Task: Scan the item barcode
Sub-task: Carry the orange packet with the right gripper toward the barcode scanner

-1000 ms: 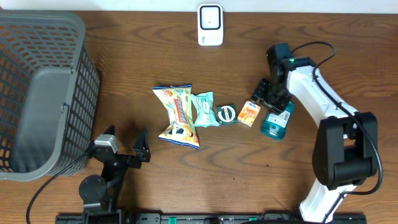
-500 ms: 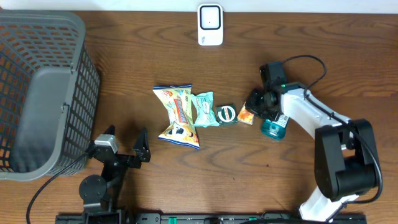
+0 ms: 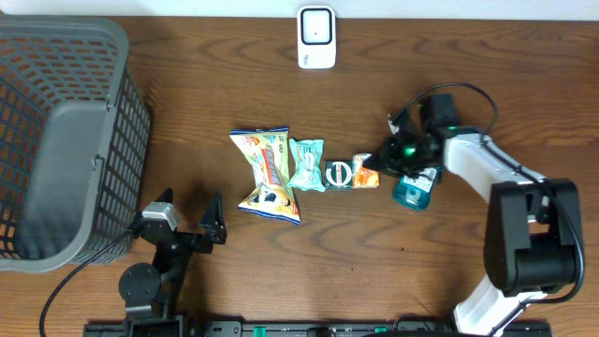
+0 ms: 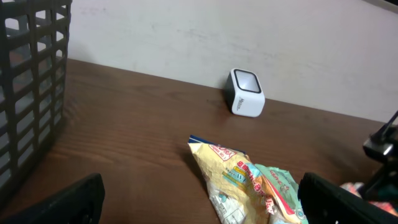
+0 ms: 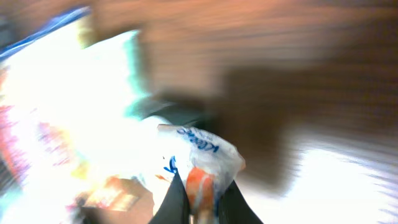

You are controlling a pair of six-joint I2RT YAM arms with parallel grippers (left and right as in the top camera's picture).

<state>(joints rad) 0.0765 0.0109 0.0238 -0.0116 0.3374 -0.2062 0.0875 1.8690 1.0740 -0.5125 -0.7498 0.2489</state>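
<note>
The right gripper [image 3: 377, 167] was pinched on the small orange packet [image 3: 363, 174], which sat at its fingertips, with a square dark green packet just beyond it and a teal bottle [image 3: 414, 191] close beside the gripper. The packet was crinkly glossy film, orange and white (its blue lettering too blurred to read); the white boxy scanner [image 3: 316, 37] stood well apart from the gripper. The left gripper [image 3: 187, 220] was spread wide, empty, far from the packet.

The left black two-finger gripper [image 3: 187, 225] is parked raised by the near edge, jaws spread wide. The right white arm [image 3: 477, 159] is stretched out leftward, its gripper [image 3: 378, 168] pinched tight on a small orange packet [image 3: 364, 172].
</note>
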